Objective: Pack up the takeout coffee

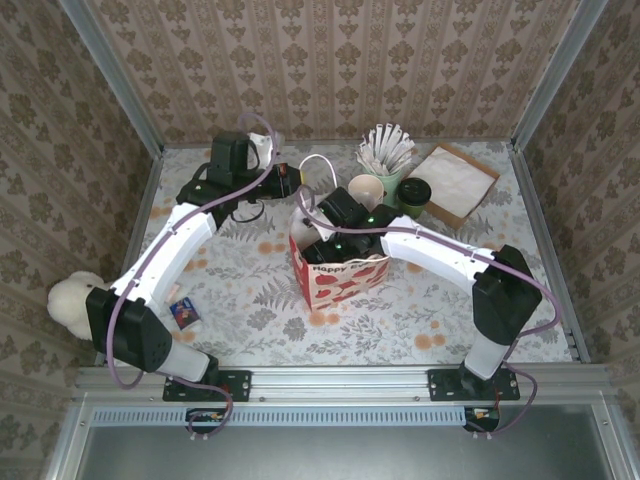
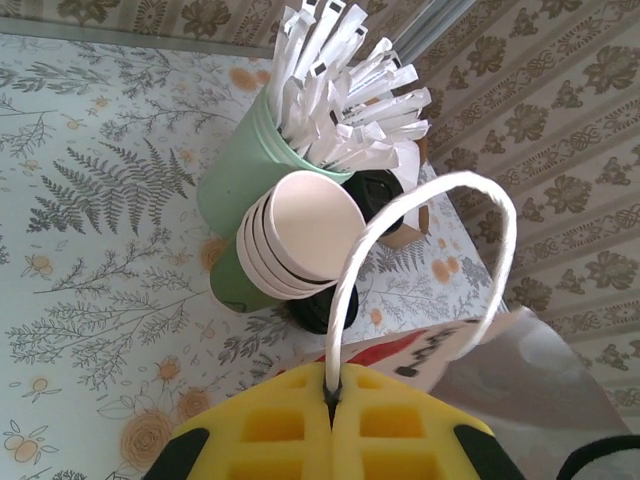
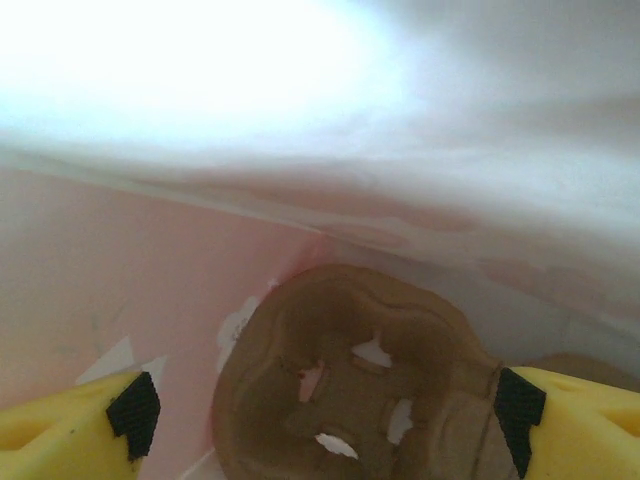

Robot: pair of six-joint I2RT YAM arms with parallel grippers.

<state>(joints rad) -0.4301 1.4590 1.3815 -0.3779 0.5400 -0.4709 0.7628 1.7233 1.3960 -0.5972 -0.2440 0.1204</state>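
The takeout coffee [image 1: 414,196], a small green cup with a black lid [image 2: 386,196], stands on the table right of the bag. The red-and-white paper bag [image 1: 340,275] stands upright mid-table. My left gripper [image 1: 296,186] [image 2: 332,392] is shut on the bag's white cord handle [image 2: 440,190] at the bag's far left rim. My right gripper [image 1: 336,243] [image 3: 325,425] reaches down into the bag's mouth, jaws wide open. Below it a brown pulp cup carrier [image 3: 350,390] lies on the bag's floor, between the pink-white inner walls [image 3: 150,280]. It runs on under and past the right finger [image 3: 580,420].
A stack of lidless cream-white cups [image 1: 366,189] [image 2: 300,240] and a green holder of white-wrapped sticks [image 1: 386,158] [image 2: 250,165] stand close beside the coffee. White napkins [image 1: 456,180] in a brown tray lie at the back right. A small blue packet [image 1: 184,313] lies near the left arm's base.
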